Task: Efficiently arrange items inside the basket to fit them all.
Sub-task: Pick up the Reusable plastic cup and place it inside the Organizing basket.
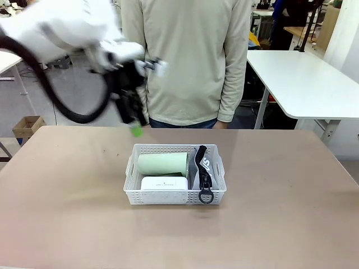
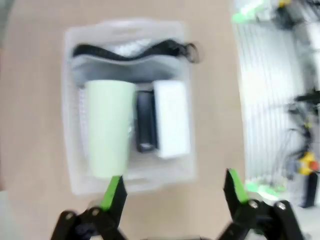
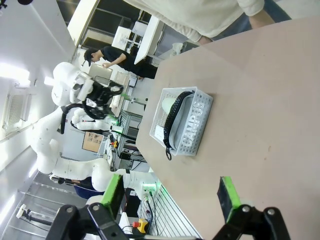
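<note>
The stapler (image 2: pixel 145 127) is mostly hidden between cup (image 1: pixel 162 163) and case (image 1: pixel 163 182). The cup lies left-right in the basket (image 1: pixel 219 190). Both my hands, left hand (image 2: pixel 172 189) and right hand (image 3: pixel 172 196), gape empty.

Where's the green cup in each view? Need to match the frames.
Front: cup lies on its side at the basket's back left.
Left wrist: cup centre left, beside the stapler.
Right wrist: cup at the basket's far end, mostly behind the pouch.
Shared landmark: the pouch's black strap.
</note>
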`<state>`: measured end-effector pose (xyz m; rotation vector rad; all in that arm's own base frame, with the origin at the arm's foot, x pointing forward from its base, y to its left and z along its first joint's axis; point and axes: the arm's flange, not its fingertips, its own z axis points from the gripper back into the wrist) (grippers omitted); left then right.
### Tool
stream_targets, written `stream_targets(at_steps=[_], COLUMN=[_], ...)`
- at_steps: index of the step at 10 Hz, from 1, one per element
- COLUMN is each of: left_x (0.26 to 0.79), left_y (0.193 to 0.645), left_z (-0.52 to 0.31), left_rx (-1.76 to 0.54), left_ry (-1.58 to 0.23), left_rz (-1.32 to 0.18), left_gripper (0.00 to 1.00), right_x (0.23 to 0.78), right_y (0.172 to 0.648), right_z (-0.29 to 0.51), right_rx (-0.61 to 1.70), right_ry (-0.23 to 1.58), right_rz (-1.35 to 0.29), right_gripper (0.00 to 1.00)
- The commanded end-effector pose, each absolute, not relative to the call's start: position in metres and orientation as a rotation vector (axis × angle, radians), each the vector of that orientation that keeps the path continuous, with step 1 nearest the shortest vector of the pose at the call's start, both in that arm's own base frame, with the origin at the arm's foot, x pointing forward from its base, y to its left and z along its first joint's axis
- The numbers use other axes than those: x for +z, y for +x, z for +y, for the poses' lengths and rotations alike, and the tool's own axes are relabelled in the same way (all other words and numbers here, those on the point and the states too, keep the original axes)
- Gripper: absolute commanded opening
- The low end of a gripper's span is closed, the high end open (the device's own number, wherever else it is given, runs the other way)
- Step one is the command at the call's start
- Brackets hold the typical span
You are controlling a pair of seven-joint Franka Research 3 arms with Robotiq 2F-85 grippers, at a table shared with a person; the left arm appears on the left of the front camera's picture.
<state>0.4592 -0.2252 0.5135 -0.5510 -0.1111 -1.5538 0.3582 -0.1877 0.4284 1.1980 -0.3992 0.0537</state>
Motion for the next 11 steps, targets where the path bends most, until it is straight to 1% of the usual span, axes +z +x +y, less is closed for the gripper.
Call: stream_targets(at_steps=[1, 2, 3, 4, 5, 6, 7, 8, 9, 10, 11], left_x=[0.514, 0.510, 0.499, 0.484, 0.470, 0.450, 0.420, 0.393, 0.376, 0.367, 0.369], left_y=[0.467, 0.470, 0.467, 0.453, 0.439, 0.428, 0.421, 0.419, 0.417, 0.423, 0.403], left_z=[-0.095, -0.018, 0.050, 0.122, 0.169, 0.210, 0.243, 0.257, 0.260, 0.259, 0.283], left_rx=[-1.358, -1.240, -1.088, -0.954, -0.830, -0.676, -0.478, -0.323, -0.292, -0.128, -0.354], left_ry=[-0.815, -1.001, -1.113, -1.239, -1.307, -1.353, -1.369, -1.358, -1.410, -1.412, -1.360], left_rz=[-0.145, -0.203, -0.351, -0.496, -0.617, -0.705, -0.749, -0.704, -0.685, -0.735, -0.650], left_gripper=[1.00, 1.00, 1.00, 1.00, 1.00, 1.00, 1.00, 1.00, 1.00, 1.00, 1.00], right_x=[0.431, 0.431, 0.431, 0.431, 0.431, 0.431, 0.431, 0.431, 0.431, 0.431, 0.431], right_y=[0.358, 0.358, 0.358, 0.358, 0.358, 0.358, 0.358, 0.358, 0.358, 0.358, 0.358], right_z=[-0.189, -0.189, -0.189, -0.189, -0.189, -0.189, -0.189, -0.189, -0.189, -0.189, -0.189], right_rx=[0.065, 0.065, 0.065, 0.065, 0.065, 0.065, 0.065, 0.065, 0.065, 0.065, 0.065], right_ry=[1.207, 1.207, 1.207, 1.207, 1.207, 1.207, 1.207, 1.207, 1.207, 1.207, 1.207], right_rz=[-0.410, -0.410, -0.410, -0.410, -0.410, -0.410, -0.410, -0.410, -0.410, -0.410, -0.410], right_gripper=[1.00, 1.00, 1.00, 1.00, 1.00, 1.00, 1.00, 1.00, 1.00, 1.00, 1.00])
